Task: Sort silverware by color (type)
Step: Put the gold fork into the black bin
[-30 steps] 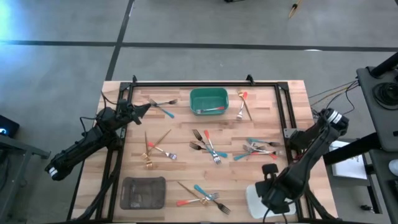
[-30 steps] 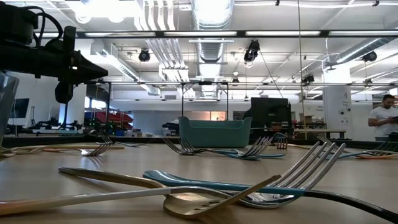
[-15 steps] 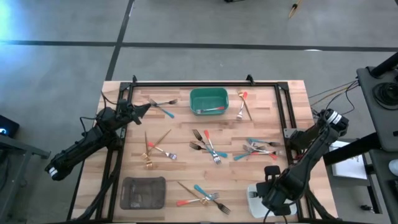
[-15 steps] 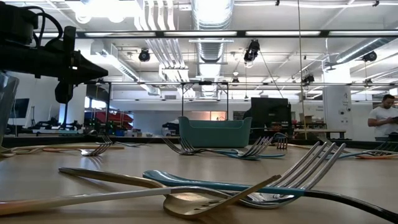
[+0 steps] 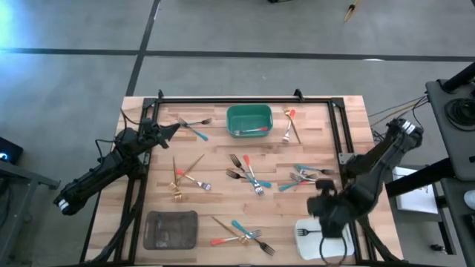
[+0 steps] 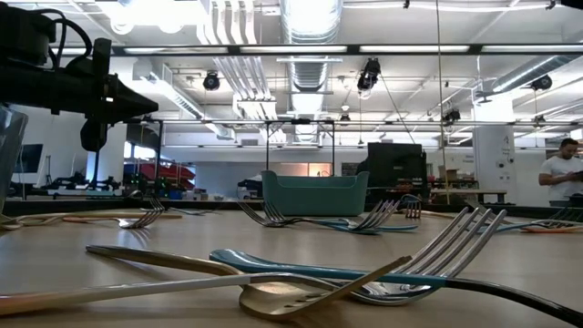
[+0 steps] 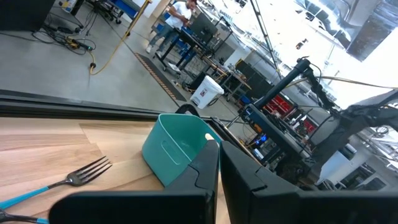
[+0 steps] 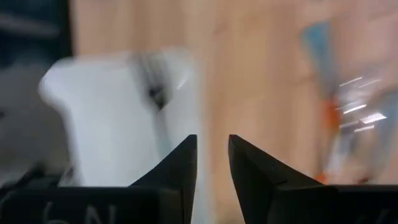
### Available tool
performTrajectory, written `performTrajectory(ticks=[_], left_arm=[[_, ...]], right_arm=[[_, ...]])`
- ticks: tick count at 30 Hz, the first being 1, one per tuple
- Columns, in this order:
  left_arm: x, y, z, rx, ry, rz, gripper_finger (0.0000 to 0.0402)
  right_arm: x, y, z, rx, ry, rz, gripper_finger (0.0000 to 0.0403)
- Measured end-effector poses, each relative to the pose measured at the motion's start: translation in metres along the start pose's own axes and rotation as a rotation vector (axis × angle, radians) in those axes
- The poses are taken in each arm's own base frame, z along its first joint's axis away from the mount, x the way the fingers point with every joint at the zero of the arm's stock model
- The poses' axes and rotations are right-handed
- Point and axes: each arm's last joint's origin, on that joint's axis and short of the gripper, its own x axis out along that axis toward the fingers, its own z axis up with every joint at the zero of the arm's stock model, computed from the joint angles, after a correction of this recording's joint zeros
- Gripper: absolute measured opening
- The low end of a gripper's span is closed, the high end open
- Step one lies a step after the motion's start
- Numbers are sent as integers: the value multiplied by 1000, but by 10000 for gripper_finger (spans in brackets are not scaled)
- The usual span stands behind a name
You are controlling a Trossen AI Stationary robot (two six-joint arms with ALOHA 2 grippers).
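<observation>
high view: fork lies in white tray.

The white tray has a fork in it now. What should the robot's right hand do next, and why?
Probably swing toward the pile of forks close by and pick another one. The right hand sits above the white tray with its fingers parted and nothing between them, and a dark fork already lies in the tray, so that drop looks done.

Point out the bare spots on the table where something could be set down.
Bare wood lies between the grey tray and the gold forks above it, and along the far edge right of the green tray, past the red fork. The centre-right cluster is crowded.
</observation>
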Motion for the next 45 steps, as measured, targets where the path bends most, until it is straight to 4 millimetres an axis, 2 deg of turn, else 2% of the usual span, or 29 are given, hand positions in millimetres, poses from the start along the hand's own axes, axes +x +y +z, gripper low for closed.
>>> performTrajectory(ticks=[5, 8, 13, 17, 23, 30, 34, 40, 45], left_arm=[[0, 0, 0, 0, 0, 0, 0], [0, 0, 0, 0, 0, 0, 0], [0, 0, 0, 0, 0, 0, 0], [0, 0, 0, 0, 0, 0, 0], [0, 0, 0, 0, 0, 0, 0], [0, 0, 0, 0, -1, 0, 0], [0, 0, 0, 0, -1, 0, 0], [0, 0, 0, 0, 0, 0, 0], [0, 0, 0, 0, 0, 0, 0]], right_arm=[[-20, -40, 16, 96, -197, -159, 77], [-26, -65, 28, 161, -258, -231, 77], [-27, -108, 47, 222, -250, -324, 77], [-27, -144, 56, 341, -231, -383, 77], [-29, -188, 60, 561, -197, -340, 77], [-30, -228, 57, 695, -166, -349, 80], [-19, -249, 55, 718, -118, -350, 103], [10, -291, 53, 818, -57, -400, 146], [32, -328, 48, 931, 30, -422, 159]])
